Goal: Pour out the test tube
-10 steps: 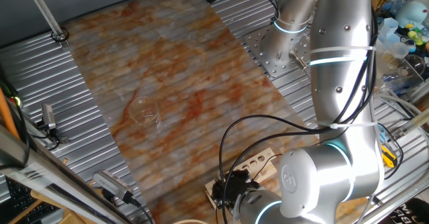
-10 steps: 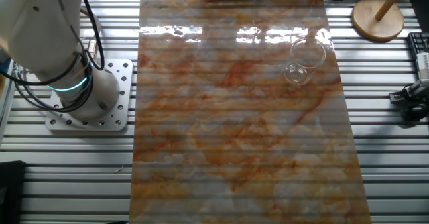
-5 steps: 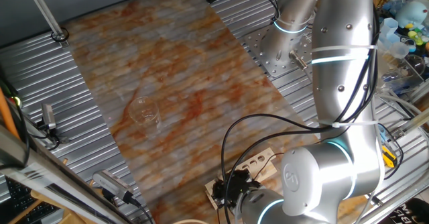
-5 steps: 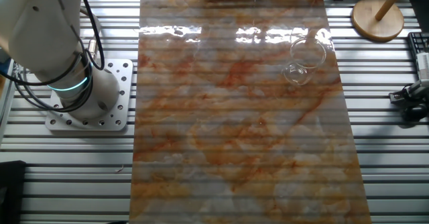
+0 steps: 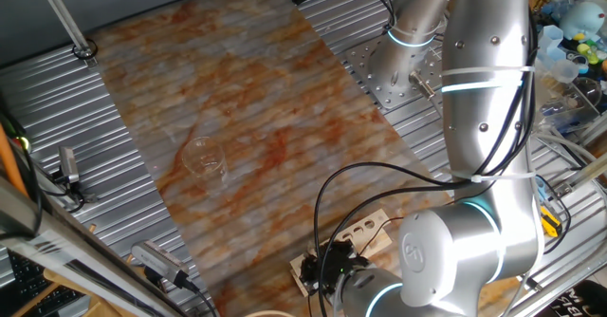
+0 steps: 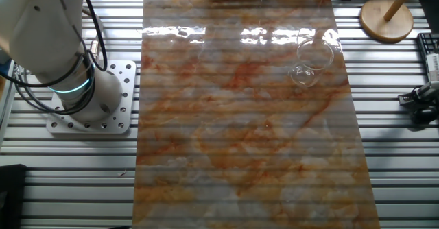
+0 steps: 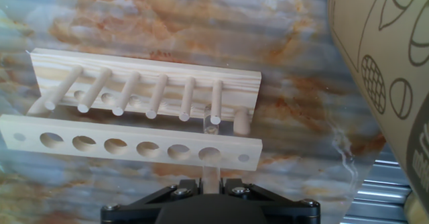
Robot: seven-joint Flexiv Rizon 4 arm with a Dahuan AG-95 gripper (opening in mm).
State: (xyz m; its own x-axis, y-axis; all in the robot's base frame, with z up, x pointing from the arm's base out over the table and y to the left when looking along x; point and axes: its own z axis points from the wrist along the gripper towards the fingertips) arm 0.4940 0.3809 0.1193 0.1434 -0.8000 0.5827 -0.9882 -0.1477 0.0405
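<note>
Obs., left to right. Against the frames a second back, both fixed views read practically the same: beaker unmoved and the arm barely shifted. Judgement: the arm is dwelling at the grasp; no lift or tilt has begun, so pouring is still ahead.

Hand view: wooden rack spans from 9 o'clock to centre. The test tube stands in its right-most large hole, running down toward 6 o'clock, where it meets the gripper. The tube sits between the jaws, but I cannot tell whether they are clamped on it or just bracketing it.

Hidden or unclear: the fingertips are cut off by the lower frame edge. Any liquid in the tube is not discernible. A beige printed surface fills 3 o'clock, unidentified. In the other fixed view the hand is out of frame.
</note>
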